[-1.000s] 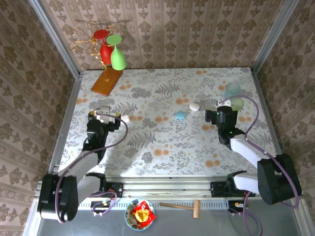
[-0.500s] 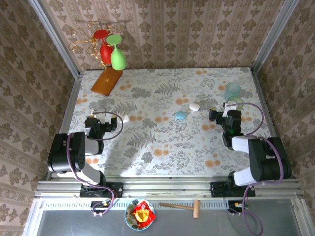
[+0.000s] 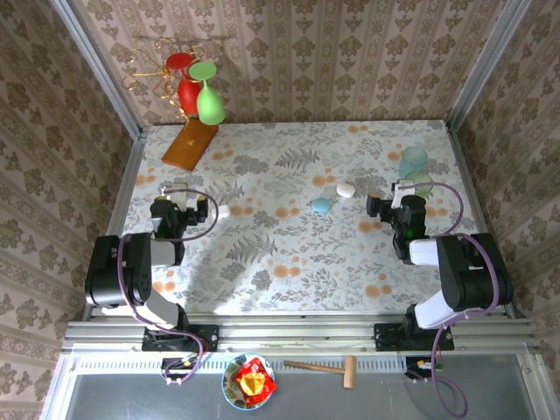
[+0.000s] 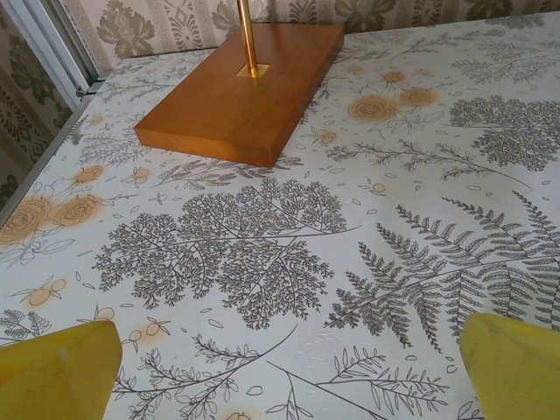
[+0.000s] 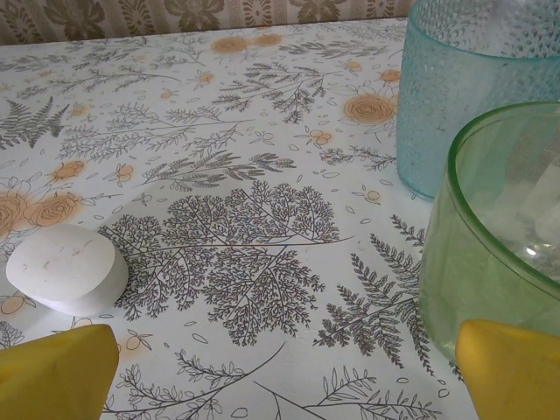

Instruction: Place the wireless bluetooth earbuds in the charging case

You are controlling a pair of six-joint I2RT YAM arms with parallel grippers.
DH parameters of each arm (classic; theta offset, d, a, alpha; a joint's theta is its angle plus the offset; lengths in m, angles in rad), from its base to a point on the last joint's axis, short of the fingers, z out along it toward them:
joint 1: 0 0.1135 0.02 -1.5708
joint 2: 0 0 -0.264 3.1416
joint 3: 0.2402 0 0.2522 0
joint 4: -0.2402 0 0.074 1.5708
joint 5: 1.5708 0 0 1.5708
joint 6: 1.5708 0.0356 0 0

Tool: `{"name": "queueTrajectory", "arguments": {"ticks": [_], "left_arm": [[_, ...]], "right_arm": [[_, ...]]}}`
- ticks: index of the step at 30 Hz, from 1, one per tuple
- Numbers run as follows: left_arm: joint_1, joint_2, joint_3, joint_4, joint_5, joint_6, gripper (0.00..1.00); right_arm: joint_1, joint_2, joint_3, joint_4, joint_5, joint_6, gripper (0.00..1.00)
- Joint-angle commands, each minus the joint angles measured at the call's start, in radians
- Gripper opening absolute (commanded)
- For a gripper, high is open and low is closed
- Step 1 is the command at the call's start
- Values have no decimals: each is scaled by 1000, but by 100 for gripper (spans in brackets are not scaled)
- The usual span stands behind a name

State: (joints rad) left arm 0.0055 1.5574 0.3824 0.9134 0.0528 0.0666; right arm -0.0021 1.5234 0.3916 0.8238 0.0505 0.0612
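Two hands gape wide, empty: left hand (image 4: 289, 376) faces a wooden base (image 4: 241, 79); right hand (image 5: 284, 376) faces a white pebble-shaped piece (image 5: 66, 265), perhaps the case, and a green cup (image 5: 499, 236).

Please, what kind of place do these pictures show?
Likely a robot test booth staged like a home: brown damask wallpaper panels on three sides, a floral table cover, and a grey aluminium rail along the near edge.

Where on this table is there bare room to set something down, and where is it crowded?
Bare: the near half of the table between the arms, and the far middle between the wooden base and teal cup. Crowded: around the right claw, with the green cup and white pebble.
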Motion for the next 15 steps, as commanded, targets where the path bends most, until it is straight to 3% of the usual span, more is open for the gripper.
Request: {"name": "queueTrajectory", "arguments": {"ticks": [1,15], "left_arm": [[-11,-4,12,-6,-13,3,100],[-7,-3,15,-12,-13,1,100]], "right_arm": [[2,4,18,24,-3,-12,100],[15,4,18,23,16,-19,100]]}}
